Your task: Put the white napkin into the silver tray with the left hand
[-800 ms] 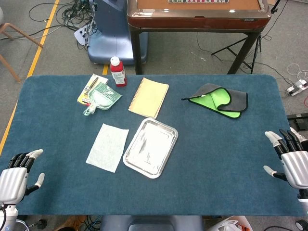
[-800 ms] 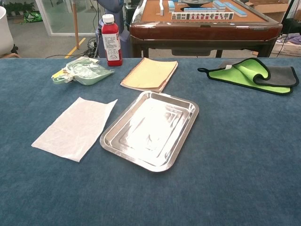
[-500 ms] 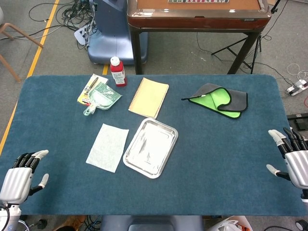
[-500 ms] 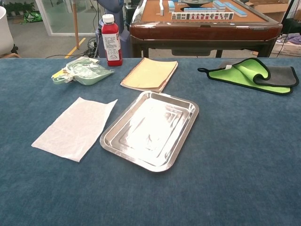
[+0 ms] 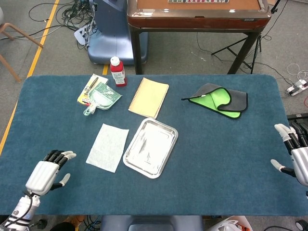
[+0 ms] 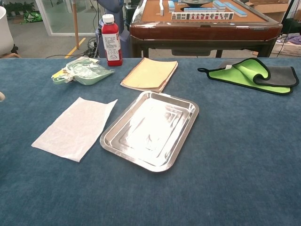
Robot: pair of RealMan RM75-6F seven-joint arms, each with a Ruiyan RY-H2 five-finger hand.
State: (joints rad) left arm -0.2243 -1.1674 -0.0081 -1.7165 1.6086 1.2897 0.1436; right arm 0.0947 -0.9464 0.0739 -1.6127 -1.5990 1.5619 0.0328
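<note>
Blue felt counter [image 5: 216,159] in a workshop room, cables on the grey floor behind, a brown games table [image 5: 197,14] beyond its far edge; contents as follows.

Item, white napkin [image 5: 108,147]: flat on the felt, left of centre, its long right edge just beside the silver tray [image 5: 166,159] and apart from it; untouched; not yet in the tray.

Item, silver tray: bare, nothing in it, set at a slant near the counter's middle.

Item, left hand [image 5: 44,174]: change noted; against the views of a moment ago it has come in from the counter's near left corner, down and toward the napkin; now over the felt, near the napkin's lower left corner but apart from it; back of the hand uppermost, fingers [image 5: 60,155] extended together and pointing at the napkin, thumb set off to the side; holding nothing, released. Judgement: the reach is under way, the grasp not begun; next the fingers need to get onto a napkin edge, thin sheet on felt being likely awkward to lift.

Item, right hand [image 5: 296,154]: change noted; drawn further off the counter's right edge than before, partly cut by the frame; fingers spread, holding nothing; no part in this task.

Sundries, far side: red bottle [image 5: 117,71], green dustpan [image 5: 102,95], yellow notebook [image 5: 148,97], grey and green cloth [image 5: 219,100]; all well apart from the napkin.
</note>
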